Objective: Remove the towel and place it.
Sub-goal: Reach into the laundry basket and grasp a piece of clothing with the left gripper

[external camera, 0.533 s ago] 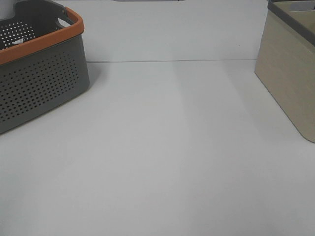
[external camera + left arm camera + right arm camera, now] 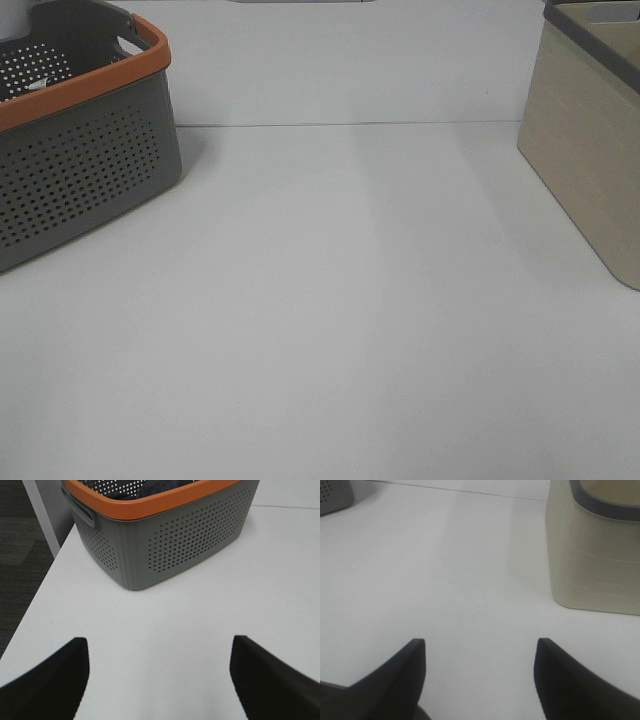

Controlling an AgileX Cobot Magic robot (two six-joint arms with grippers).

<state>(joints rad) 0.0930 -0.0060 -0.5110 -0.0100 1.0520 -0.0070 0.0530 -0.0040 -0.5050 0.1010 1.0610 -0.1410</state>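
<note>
White table (image 2: 330, 300) stands over dark carpeted floor (image 2: 17, 575).

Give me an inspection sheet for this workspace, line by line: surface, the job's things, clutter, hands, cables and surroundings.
Surface: white table, bare between the two containers.
Job's things: towel, only a dark strip showing inside the grey, orange-rimmed basket on the left; beige bin with a grey rim on the right.
Clutter: nothing seen.
Hands: left hand open, holding nothing, facing the basket; right hand open, holding nothing, near the bin; neither shows in the high view.
Cables: nothing seen.
Surroundings: dark floor beside the table.
</note>
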